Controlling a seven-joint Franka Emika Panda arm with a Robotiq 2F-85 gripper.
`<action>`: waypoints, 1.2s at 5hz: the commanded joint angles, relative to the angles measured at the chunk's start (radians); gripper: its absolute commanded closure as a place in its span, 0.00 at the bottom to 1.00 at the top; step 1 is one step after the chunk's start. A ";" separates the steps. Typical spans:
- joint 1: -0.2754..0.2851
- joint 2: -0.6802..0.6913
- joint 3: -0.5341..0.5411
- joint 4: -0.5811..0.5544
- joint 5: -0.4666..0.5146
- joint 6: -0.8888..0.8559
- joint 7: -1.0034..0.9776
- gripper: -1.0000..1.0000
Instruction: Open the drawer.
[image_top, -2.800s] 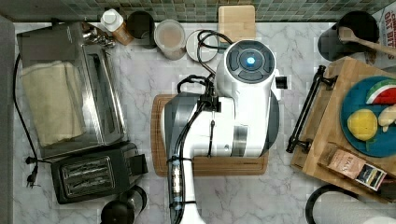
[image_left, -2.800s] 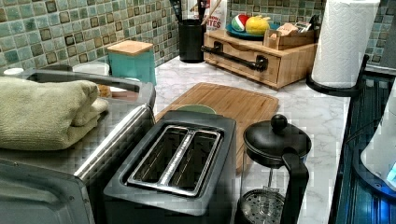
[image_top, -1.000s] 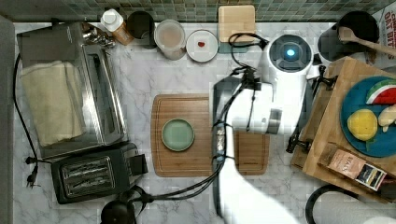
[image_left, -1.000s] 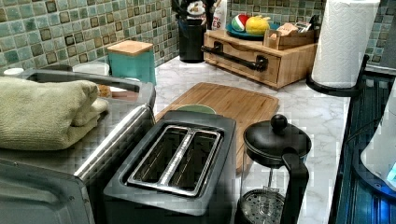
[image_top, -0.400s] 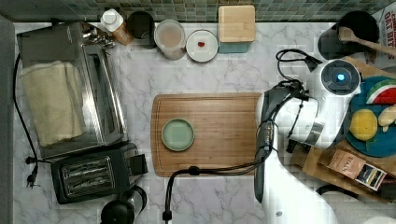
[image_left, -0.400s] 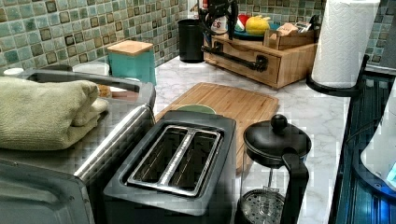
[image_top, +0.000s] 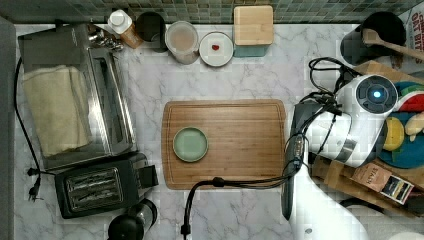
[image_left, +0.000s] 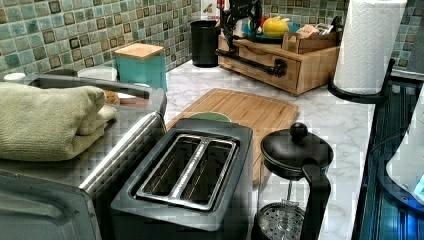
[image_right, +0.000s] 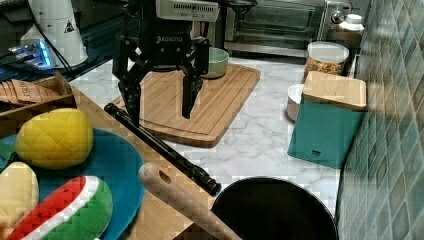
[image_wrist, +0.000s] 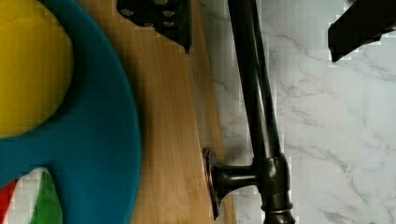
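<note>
At the right edge of the counter (image_top: 250, 65) in the top view, the white arm (image_top: 350, 125) stood over the wooden drawer unit, whose top carried a blue plate (image_top: 405, 155) with fruit. A cutting board (image_top: 240, 145) with a green bowl (image_top: 190, 144) lay in the middle of the counter, and a toaster (image_top: 95, 187) stood near the lower left corner.

From the left view, the drawer (image_left: 270, 70) was at the far end of the counter, beside a black pot (image_left: 205, 42) near the tiled wall. Its front looked level with the unit, so it seemed closed. The gripper (image_left: 235, 22) hung above the end of the black handle (image_left: 252, 61) nearer the pot.

Seen from the right view, the gripper (image_right: 160, 107) was wide apart, one finger (image_right: 131, 100) on each side of the handle (image_right: 160, 147), with the tips well above the bar. They did not touch it.

Close up, from the wrist view, the handle (image_wrist: 254, 93) ran between the two fingertips (image_wrist: 161, 16), and there was a clear gap on both sides. The wooden front edge of the drawer (image_wrist: 187, 140) lay next to the bar.
</note>
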 joint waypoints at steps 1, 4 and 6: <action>0.039 0.055 0.030 0.064 -0.073 -0.035 -0.062 0.00; -0.001 0.104 0.014 -0.003 -0.069 0.083 -0.055 0.00; -0.016 0.168 0.064 0.036 0.011 0.091 -0.124 0.00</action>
